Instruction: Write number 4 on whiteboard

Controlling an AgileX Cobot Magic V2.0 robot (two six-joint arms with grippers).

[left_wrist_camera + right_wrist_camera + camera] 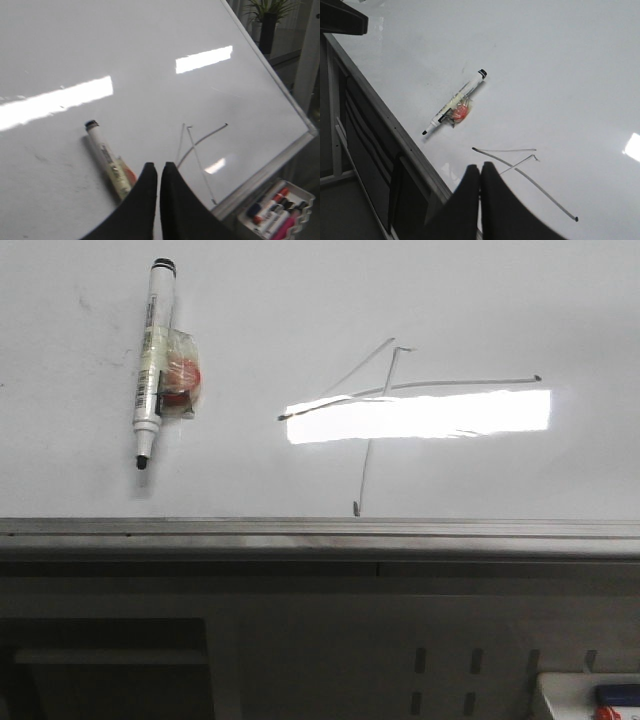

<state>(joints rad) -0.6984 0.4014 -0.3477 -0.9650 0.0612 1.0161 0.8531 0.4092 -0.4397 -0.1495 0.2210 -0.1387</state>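
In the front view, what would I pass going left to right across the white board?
Marker pen lying with its tip uncapped, then the red piece taped to its side, then the number 4 drawn on the whiteboard, its crossbar ending farthest right.

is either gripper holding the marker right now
No: the marker lies loose on the whiteboard, left of the number 4, with no gripper touching it.
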